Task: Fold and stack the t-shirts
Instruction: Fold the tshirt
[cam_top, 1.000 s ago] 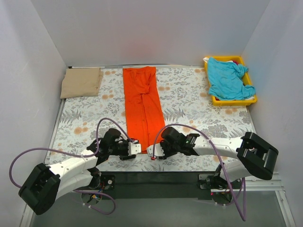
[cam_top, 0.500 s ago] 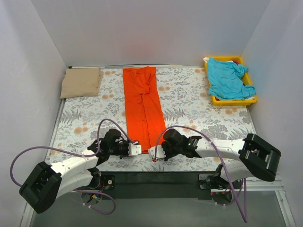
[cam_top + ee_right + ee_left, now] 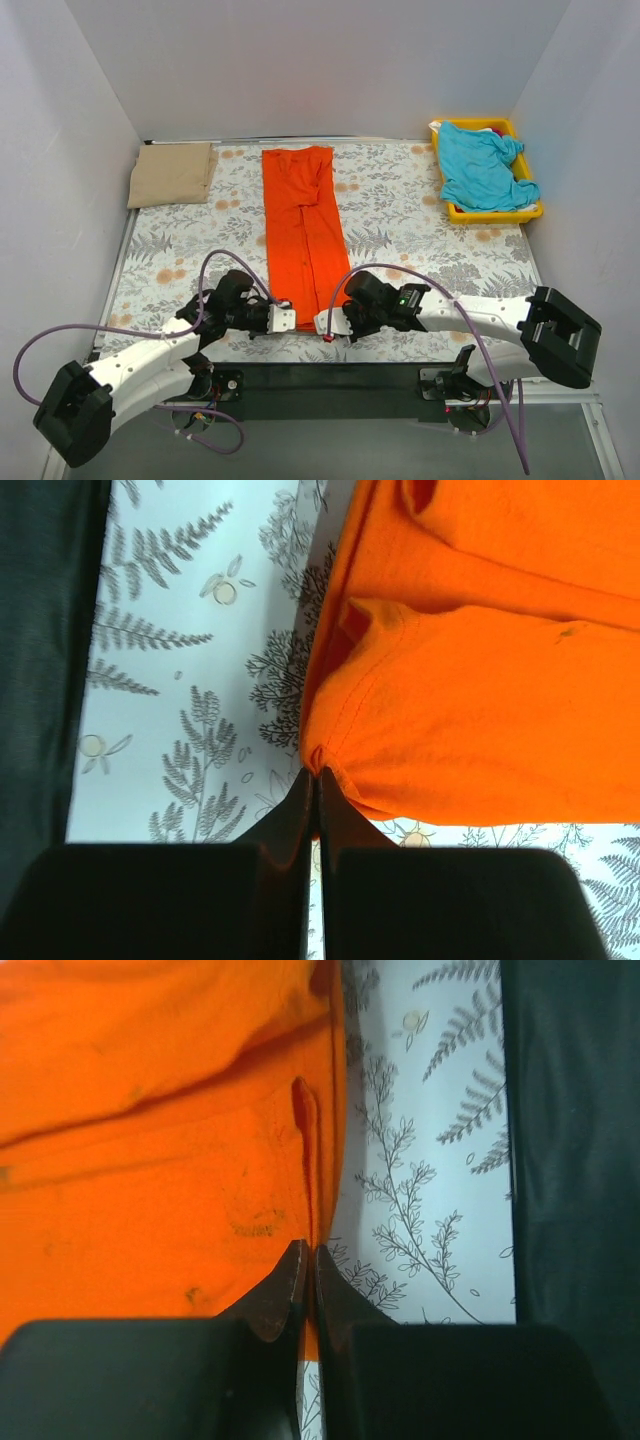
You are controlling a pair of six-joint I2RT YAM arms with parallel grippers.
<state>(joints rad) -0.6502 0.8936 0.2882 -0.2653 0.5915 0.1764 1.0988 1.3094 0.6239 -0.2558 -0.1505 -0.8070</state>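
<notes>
The orange-red t-shirt point(image 3: 303, 225) lies as a long narrow strip down the middle of the printed cloth. My left gripper point(image 3: 284, 318) is shut on its near left corner; the wrist view shows orange cloth point(image 3: 150, 1160) pinched between the jaws point(image 3: 311, 1260). My right gripper point(image 3: 322, 322) is shut on the near right corner, with the hem point(image 3: 420, 680) bunched at the fingertips point(image 3: 315, 780). The tan t-shirt point(image 3: 171, 173) lies folded at the far left. The turquoise t-shirt point(image 3: 482, 166) is heaped in the yellow tray point(image 3: 493, 213).
The grey fern-and-flower cloth point(image 3: 420, 215) covers the table. Its near edge meets a dark strip point(image 3: 570, 1140) by the arm bases. White walls close in the left, far and right sides.
Both grippers, holding the near corners, have shifted slightly; the orange-red strip's far end has drawn a little nearer and to the right. The tan and turquoise shirts have not moved.
</notes>
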